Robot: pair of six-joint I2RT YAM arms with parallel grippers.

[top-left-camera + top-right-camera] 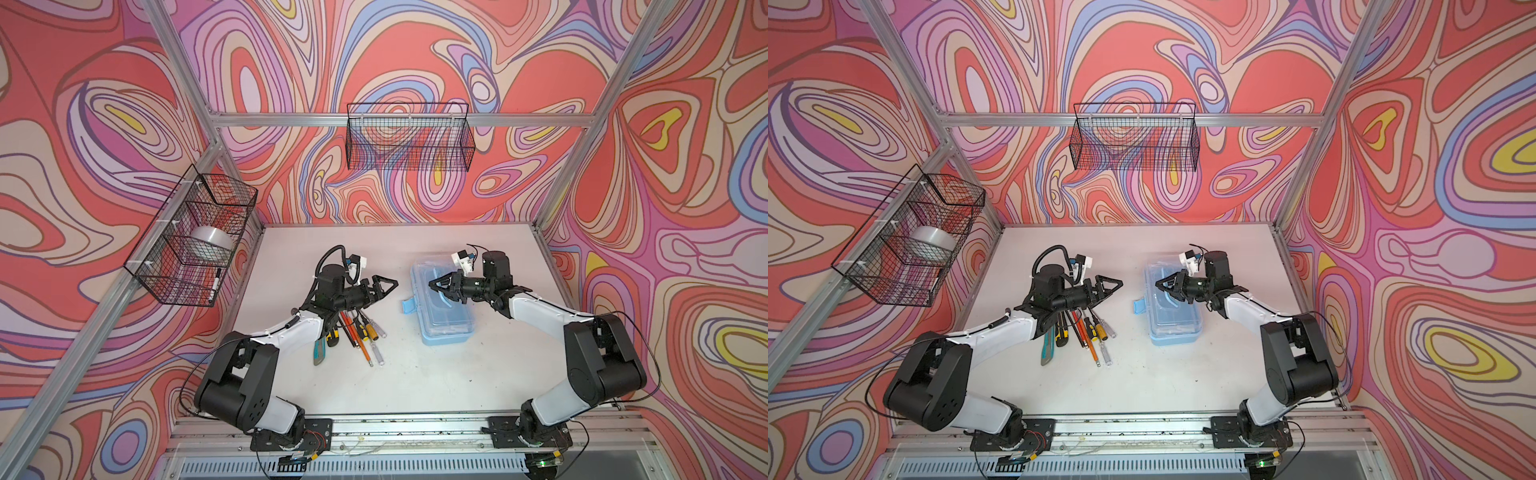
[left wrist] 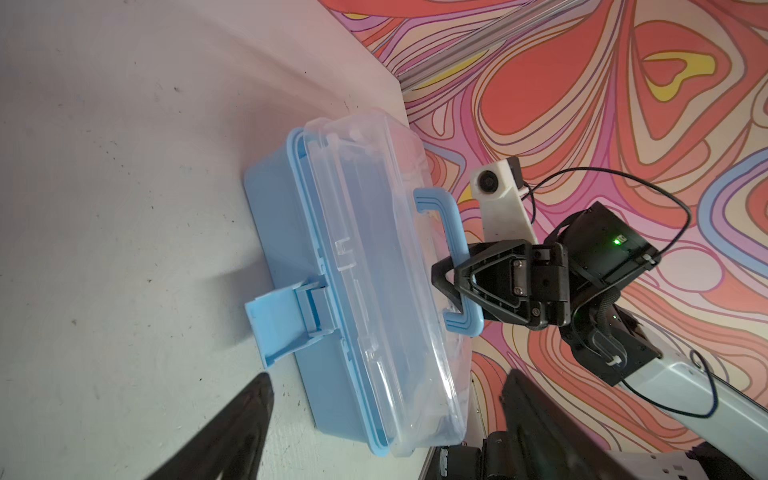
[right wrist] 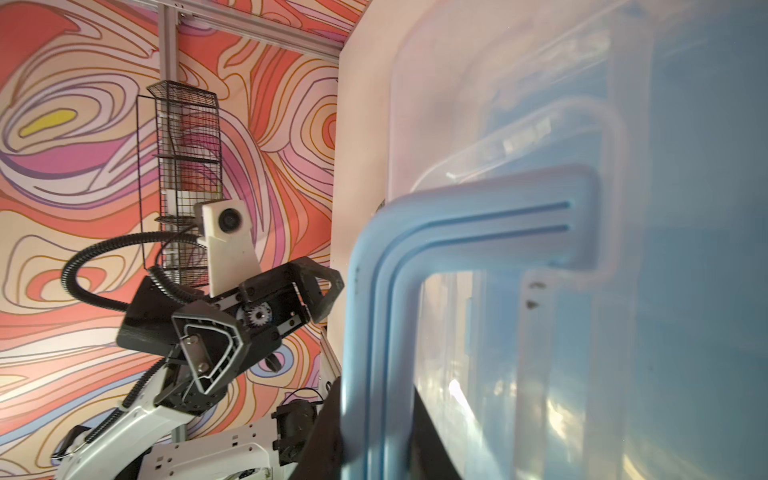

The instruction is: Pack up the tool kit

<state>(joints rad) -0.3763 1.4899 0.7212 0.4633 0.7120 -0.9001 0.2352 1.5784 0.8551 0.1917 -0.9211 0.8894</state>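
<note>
The white table [image 1: 415, 386] is bare across its near part and down the strip between the tool pile and the tool box [image 1: 446, 330] [image 1: 1177, 336]. The box stands on the right half with its long side running front to back, leaving a bare margin before the table's right edge and another behind it before the back wall. The left arm [image 1: 291, 328] hangs over the far end of the pile, its jaws spread wide and holding nothing. They point across the gap toward the box, apart from it. The right arm [image 1: 536, 311] reaches in from the right, its jaws closed on the box's blue handle [image 2: 451, 232] [image 3: 457, 220], which stands up off the lid. The box has a light-blue base with a clear lid [image 2: 386, 249] lying on it, and its blue latch [image 2: 278, 322] [image 1: 409, 305] is swung out on the side facing the pile. The pile — screwdrivers [image 1: 365, 328] with orange, yellow and clear grips, plus two utility knives [image 1: 321, 349] — lies left of centre, outside the box.
</note>
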